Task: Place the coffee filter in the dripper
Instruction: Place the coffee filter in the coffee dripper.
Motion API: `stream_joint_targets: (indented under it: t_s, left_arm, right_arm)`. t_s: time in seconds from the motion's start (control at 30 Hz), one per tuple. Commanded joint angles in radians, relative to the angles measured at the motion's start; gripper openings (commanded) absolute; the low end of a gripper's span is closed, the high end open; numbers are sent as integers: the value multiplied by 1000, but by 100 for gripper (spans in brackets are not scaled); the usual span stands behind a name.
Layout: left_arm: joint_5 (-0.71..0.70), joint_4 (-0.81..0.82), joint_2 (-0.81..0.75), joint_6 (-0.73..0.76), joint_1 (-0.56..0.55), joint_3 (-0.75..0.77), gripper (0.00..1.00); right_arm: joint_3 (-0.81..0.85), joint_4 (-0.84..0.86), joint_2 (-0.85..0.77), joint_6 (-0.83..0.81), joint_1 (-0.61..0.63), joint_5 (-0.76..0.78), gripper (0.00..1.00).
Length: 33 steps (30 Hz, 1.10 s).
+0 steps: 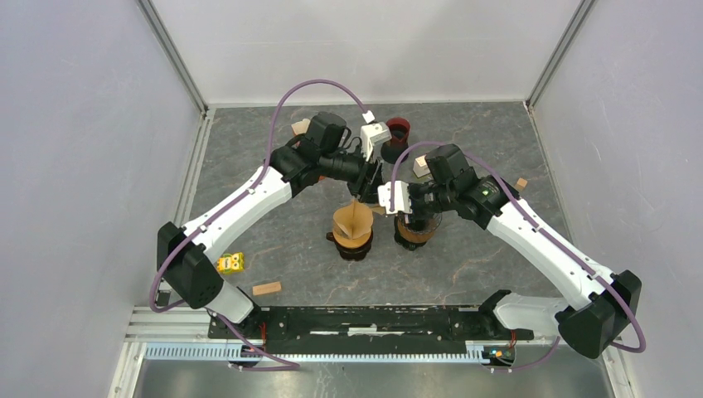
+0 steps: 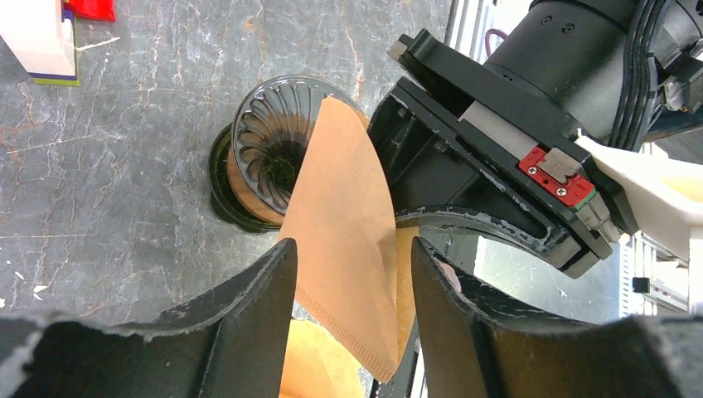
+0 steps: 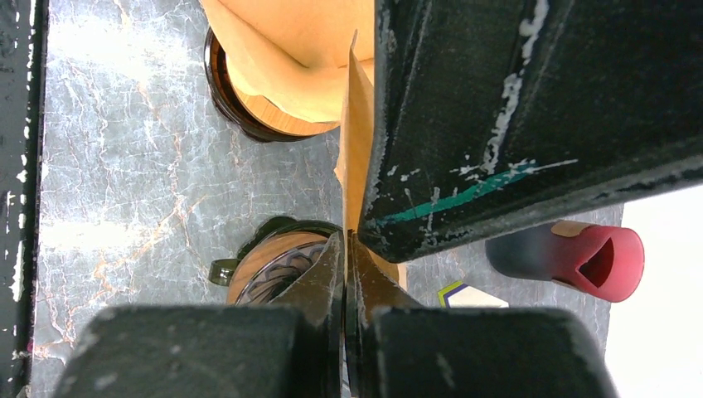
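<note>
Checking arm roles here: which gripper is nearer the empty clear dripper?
Right. The right gripper hangs just above the dripper, shut on the coffee filter edge. The left gripper sits further off to its left, jaws open around the filter.

Item one: brown fan-shaped paper coffee filter [image 2: 344, 215], folded flat, with a crimped seam along its lower edge. It is held clear of the surface. The closed right hand [image 3: 344, 249] pinches one edge, and the filter stands loose between the spread fingers of the left hand [image 2: 352, 245].

Item two: dark translucent ribbed conical dripper [image 2: 273, 149], with a wood-coloured collar and a small side handle. It stands upright on the grey marbled surface [image 2: 124, 166], its ribbed inner wall in plain view.

In the left wrist view the filter overlaps the dripper's rim. The filter is not seated.
</note>
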Motion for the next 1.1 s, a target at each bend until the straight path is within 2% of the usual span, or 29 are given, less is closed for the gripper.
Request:
stream_joint_targets:
  t_s: [0.0, 0.4, 0.77, 1.07]
  left_arm:
    - [-14, 27, -4, 19, -13, 3, 60]
    - [-39, 27, 12, 37, -27, -6, 60]
    - [-63, 28, 13, 60, -29, -17, 45]
    - [-24, 27, 35, 48, -42, 0, 52]
  right_arm:
    - [44, -2, -10, 9, 4, -29, 0]
    - [39, 2, -21, 13, 3, -30, 0]
    - [32, -1, -36, 7, 3, -39, 0]
    - [40, -7, -32, 6, 3, -44, 0]
